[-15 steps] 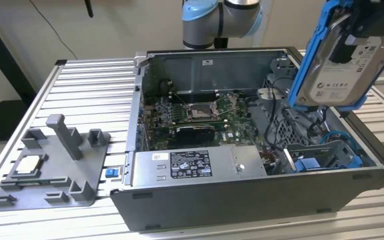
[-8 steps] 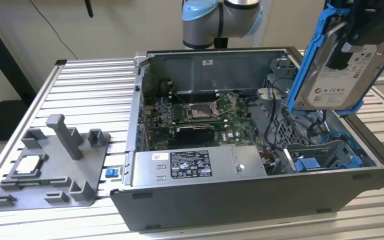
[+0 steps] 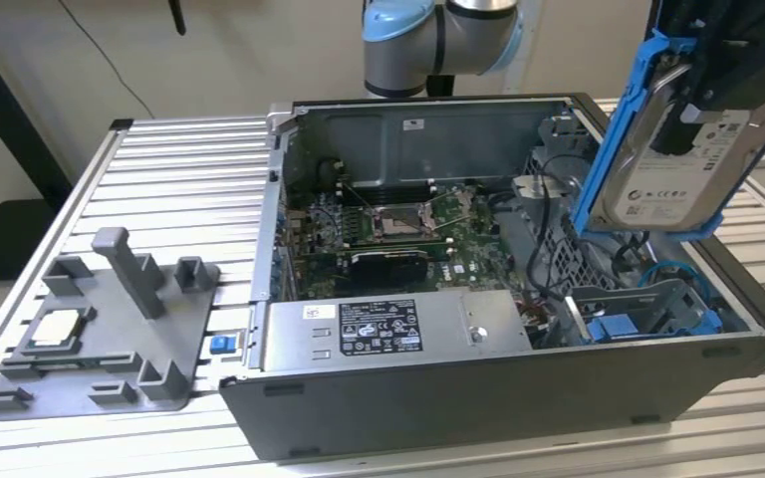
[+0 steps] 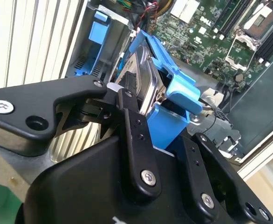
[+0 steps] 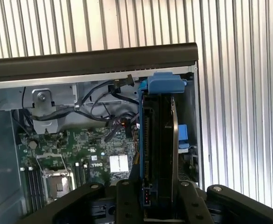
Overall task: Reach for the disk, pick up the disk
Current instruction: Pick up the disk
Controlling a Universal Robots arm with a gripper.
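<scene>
The disk (image 3: 668, 169) is a silver metal drive with a white label in a bright blue bracket. It hangs upright above the open computer case (image 3: 489, 398), at the exterior view's right, lifted out of the case. My gripper (image 3: 691, 105) is shut on the disk from above. In the second wrist view the black fingers (image 4: 133, 123) clamp the disk (image 4: 143, 84) and its blue bracket (image 4: 176, 88). The first wrist view shows the disk (image 5: 157, 140) edge-on between the fingers (image 5: 127, 200), with the case interior below it.
Inside the case lie the motherboard (image 3: 396, 224), loose cables and a blue drive bay (image 3: 622, 327). A long grey box with a sticker (image 3: 382, 327) sits along the case's front wall. A grey fixture (image 3: 104, 339) holding a small silver chip (image 3: 57, 329) stands on the slatted table (image 3: 183, 169).
</scene>
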